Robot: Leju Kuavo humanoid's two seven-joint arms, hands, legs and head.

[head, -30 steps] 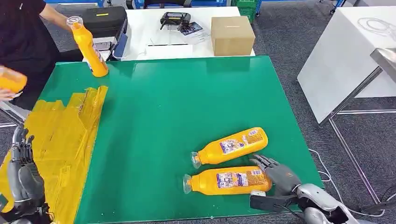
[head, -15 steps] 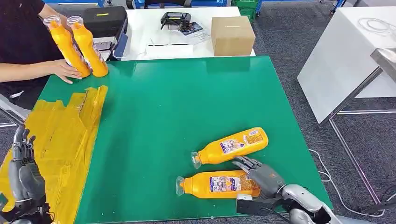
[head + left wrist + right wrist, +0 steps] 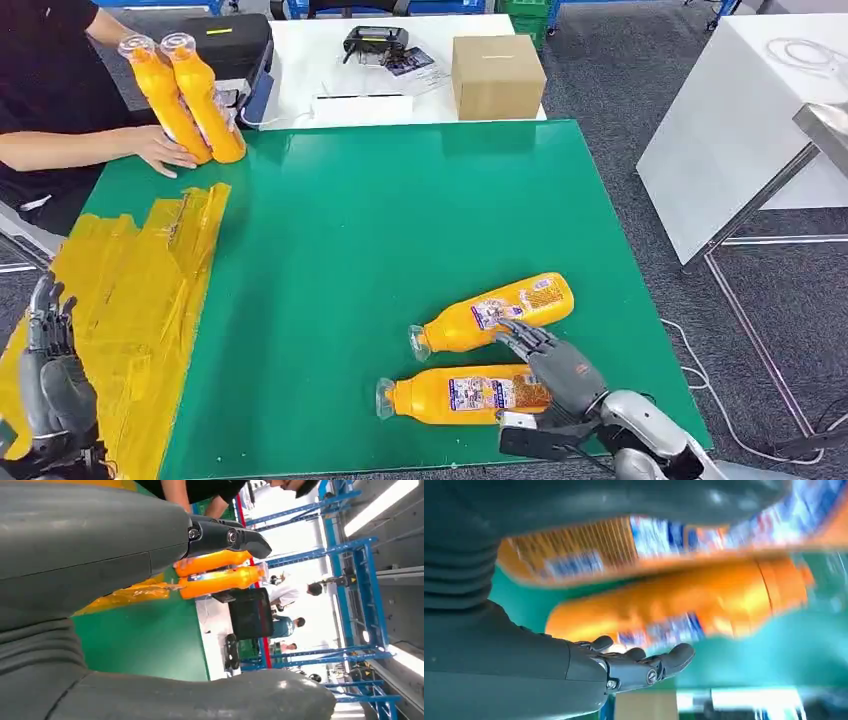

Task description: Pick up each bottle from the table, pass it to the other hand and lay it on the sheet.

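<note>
Now right hand [image 3: 560, 372] cupped over near bottle [image 3: 462, 394], fingers apart, not clamped; I'd wrap mid-body before lifting. Left hand [image 3: 52, 375] idle, fingers apart.

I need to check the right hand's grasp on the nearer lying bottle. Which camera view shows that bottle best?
The head view: the nearer bottle lies whole on the green table, the right hand at its base. The right wrist view shows it blurred and cropped.

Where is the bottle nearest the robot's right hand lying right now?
In the head view, the nearer lying bottle is at the green table's near right edge, beside the right hand, at an angle to a second lying bottle.
</note>
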